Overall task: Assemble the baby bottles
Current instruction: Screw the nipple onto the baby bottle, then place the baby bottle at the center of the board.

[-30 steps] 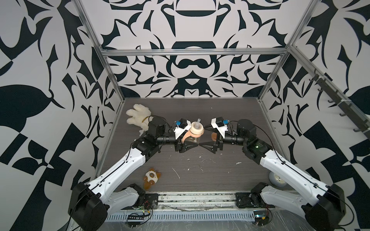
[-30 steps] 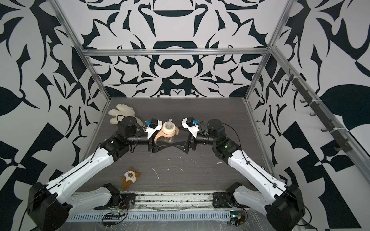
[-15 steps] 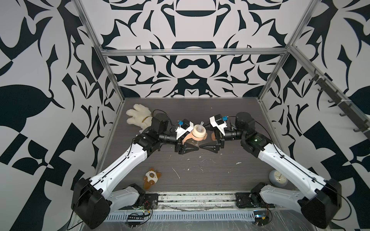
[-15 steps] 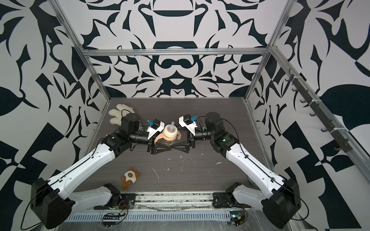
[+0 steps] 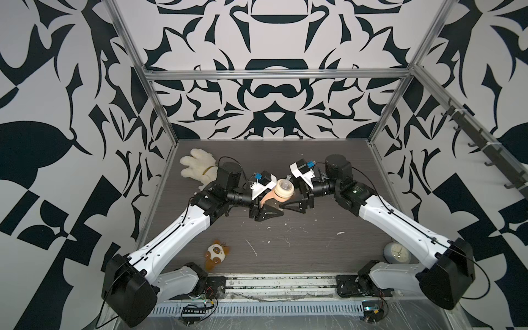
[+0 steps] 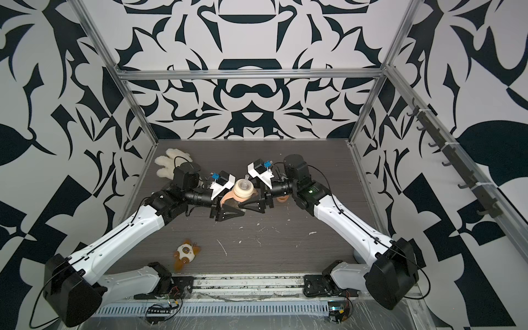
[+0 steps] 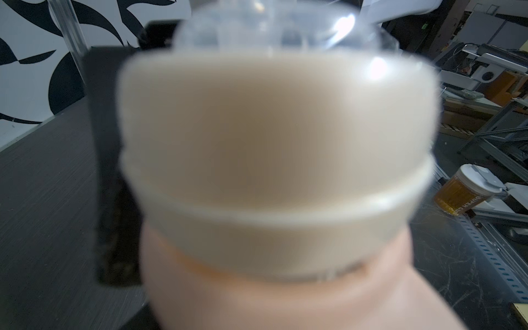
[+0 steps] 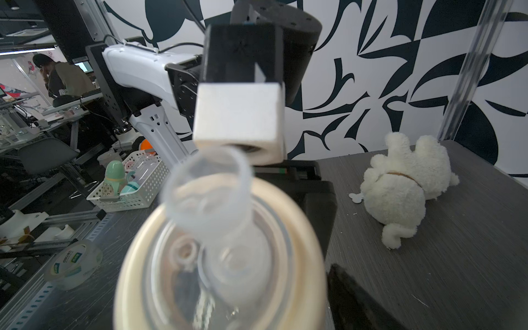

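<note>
1. The bottle (image 5: 275, 204) is at the middle of the table (image 5: 314, 257), with the left gripper (image 5: 273, 204) on its left and the right gripper (image 5: 289, 197) on its right.
2. The collar (image 5: 283, 192) sits on the handle ring (image 5: 265, 200), atop the bottle.
3. The dome cap (image 6: 282, 199) lies right of the bottle, beneath the right arm.
4. The far plush toy (image 5: 197, 168) lies in the far left corner.
5. The near plush toy (image 5: 215, 253) lies near left.
6. The clock (image 5: 397, 253) stands near right, beside the right arm.

I see a cream plush toy (image 5: 197, 168) at the bench's (image 5: 314, 245) far left corner, a brown-and-white plush toy (image 5: 215, 253) near the front, and a pale round clock (image 5: 395, 253) at front right.
</note>
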Action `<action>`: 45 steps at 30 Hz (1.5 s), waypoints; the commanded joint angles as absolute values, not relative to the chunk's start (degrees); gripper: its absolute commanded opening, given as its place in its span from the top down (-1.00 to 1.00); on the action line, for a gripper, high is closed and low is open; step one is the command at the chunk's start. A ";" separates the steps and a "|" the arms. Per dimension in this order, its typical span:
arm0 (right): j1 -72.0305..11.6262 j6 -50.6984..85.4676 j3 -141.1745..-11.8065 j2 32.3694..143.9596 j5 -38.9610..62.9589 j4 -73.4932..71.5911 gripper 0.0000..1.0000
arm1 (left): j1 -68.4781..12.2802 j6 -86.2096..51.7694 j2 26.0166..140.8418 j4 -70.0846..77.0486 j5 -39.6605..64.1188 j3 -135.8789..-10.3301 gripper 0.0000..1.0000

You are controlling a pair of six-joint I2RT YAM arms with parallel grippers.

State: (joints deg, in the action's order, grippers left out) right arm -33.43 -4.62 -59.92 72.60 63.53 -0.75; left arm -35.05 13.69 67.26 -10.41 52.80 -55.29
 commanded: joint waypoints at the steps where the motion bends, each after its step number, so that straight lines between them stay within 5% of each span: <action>1: -34.15 -7.07 -62.93 72.23 64.50 0.98 -0.55 | -35.26 13.65 67.09 -9.05 53.30 -56.39 1.00; 13: -34.52 -8.68 -62.33 70.99 62.39 0.64 0.40 | -35.19 11.75 67.55 -7.92 52.26 -56.67 0.94; 16: -34.45 -8.92 -61.57 70.36 60.48 -0.64 0.47 | -35.21 10.80 67.76 -7.03 50.50 -56.38 0.24; 18: -34.43 -8.23 -61.25 69.96 58.13 -2.19 0.54 | -35.25 10.04 67.73 -5.94 49.19 -55.60 -1.00; 23: -33.02 -6.88 -61.17 69.35 53.06 -4.22 1.00 | -35.20 7.91 68.21 -4.98 44.35 -55.03 -0.99; 39: -28.92 -6.22 -58.85 74.82 41.84 -8.27 1.00 | -29.84 -4.07 63.48 8.13 13.44 -42.21 -0.99; 45: -29.04 -4.35 -53.56 83.01 36.70 -19.26 1.00 | -27.43 -6.81 51.83 11.13 14.37 -34.96 -0.98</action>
State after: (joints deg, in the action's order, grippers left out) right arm -28.75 -5.41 -54.63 80.31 39.94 -10.72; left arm -27.53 -4.62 57.04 7.55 15.35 -37.12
